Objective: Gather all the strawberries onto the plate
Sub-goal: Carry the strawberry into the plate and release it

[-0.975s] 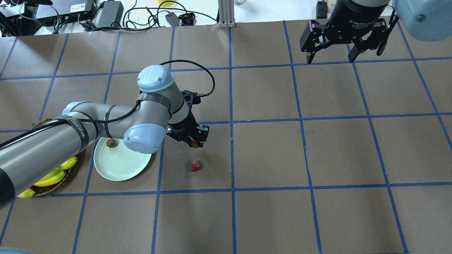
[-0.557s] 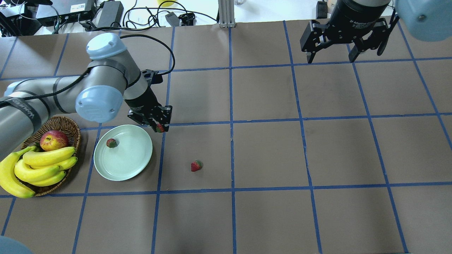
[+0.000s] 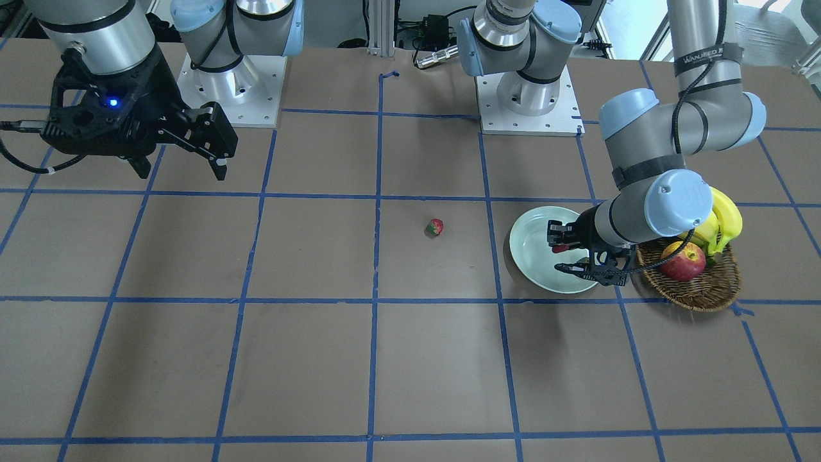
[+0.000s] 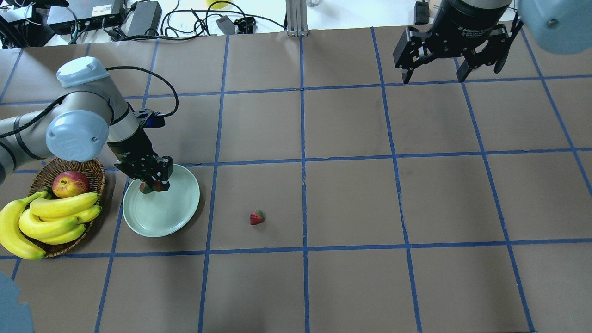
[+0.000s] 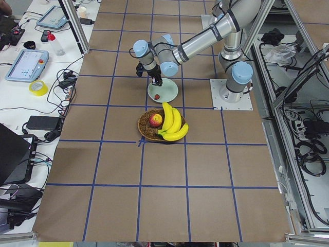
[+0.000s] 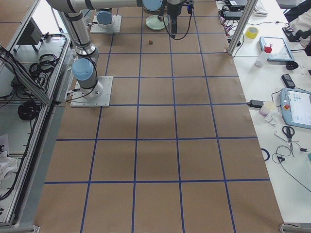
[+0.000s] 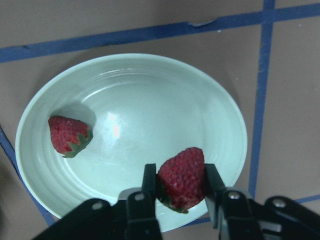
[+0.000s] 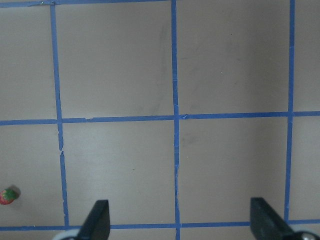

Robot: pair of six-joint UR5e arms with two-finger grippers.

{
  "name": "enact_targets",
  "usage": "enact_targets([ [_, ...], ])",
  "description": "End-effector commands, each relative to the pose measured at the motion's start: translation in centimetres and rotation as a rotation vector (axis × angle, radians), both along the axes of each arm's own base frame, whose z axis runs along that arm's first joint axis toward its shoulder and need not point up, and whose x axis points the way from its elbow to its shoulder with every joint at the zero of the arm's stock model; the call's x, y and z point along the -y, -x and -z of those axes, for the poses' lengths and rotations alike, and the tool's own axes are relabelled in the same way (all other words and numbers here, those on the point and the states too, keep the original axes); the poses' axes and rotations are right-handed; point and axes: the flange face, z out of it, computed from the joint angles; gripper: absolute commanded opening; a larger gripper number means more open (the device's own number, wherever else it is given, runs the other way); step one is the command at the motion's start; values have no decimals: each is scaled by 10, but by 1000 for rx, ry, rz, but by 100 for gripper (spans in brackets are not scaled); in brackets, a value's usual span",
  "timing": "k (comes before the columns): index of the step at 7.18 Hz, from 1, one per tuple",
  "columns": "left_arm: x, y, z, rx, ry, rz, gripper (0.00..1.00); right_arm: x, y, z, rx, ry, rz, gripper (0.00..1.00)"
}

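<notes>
My left gripper (image 7: 181,182) is shut on a strawberry (image 7: 182,175) and holds it just above the pale green plate (image 7: 150,95), over the plate's far rim side in the overhead view. The same gripper (image 4: 155,185) shows there with the held strawberry (image 4: 158,186). A second strawberry (image 7: 69,136) lies inside the plate (image 4: 162,217). A third strawberry (image 4: 257,217) lies on the brown table right of the plate, also seen from the front as a strawberry (image 3: 434,227). My right gripper (image 4: 432,74) hangs open and empty at the far right.
A wicker basket (image 4: 95,172) left of the plate holds an apple (image 4: 70,183) and bananas (image 4: 51,217). Blue tape lines grid the brown table. Cables and boxes lie beyond the far edge.
My left arm has swung left from the table middle to over the plate, carrying the strawberry. The right arm has not moved.
</notes>
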Motion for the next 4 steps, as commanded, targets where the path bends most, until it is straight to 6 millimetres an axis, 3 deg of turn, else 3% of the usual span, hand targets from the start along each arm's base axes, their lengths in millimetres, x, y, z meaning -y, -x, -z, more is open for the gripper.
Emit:
enact_targets([
  [1,-6,-4,1,7,-2,8,99,0,0,1,-4,-2,-1,100],
  [3,-2,6,-11,4,31,7,100,1,0,2,0,-4,-1,100],
  [4,-1,22,-21,0,55,6,100,1,0,1,-1,-1,-1,100],
])
